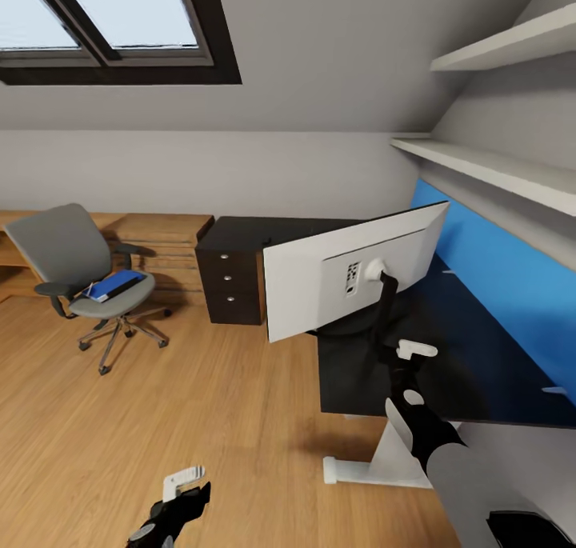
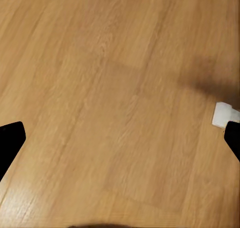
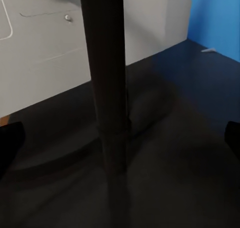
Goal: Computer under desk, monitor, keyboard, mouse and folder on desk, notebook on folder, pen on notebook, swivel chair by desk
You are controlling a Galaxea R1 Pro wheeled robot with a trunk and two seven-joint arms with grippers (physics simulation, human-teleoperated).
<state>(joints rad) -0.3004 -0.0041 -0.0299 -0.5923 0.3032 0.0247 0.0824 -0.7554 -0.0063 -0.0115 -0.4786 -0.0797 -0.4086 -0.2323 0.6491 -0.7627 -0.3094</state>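
The monitor (image 1: 352, 272) stands on the desk (image 1: 448, 356), white back toward me, screen turned away at an angle. Its slim black stand (image 1: 388, 292) rises close in front of my right gripper (image 1: 416, 350). In the right wrist view the stand's pole (image 3: 107, 78) lines up between the wide-apart fingers of the open right gripper (image 3: 120, 143), untouched. The grey swivel chair (image 1: 76, 264) stands at the far left, away from the desk, with the blue folder (image 1: 116, 284) on its seat. My left gripper (image 1: 184, 484) hangs open, low over the wooden floor (image 2: 110, 88).
The desk's black drawer unit (image 1: 232, 280) sits at its far end and its white leg (image 1: 384, 460) stands near me, its foot (image 2: 222, 113) beside the left gripper. Low wooden cabinets (image 1: 160, 236) line the back wall. A blue wall panel (image 1: 512, 292) and shelves (image 1: 488, 168) flank the desk.
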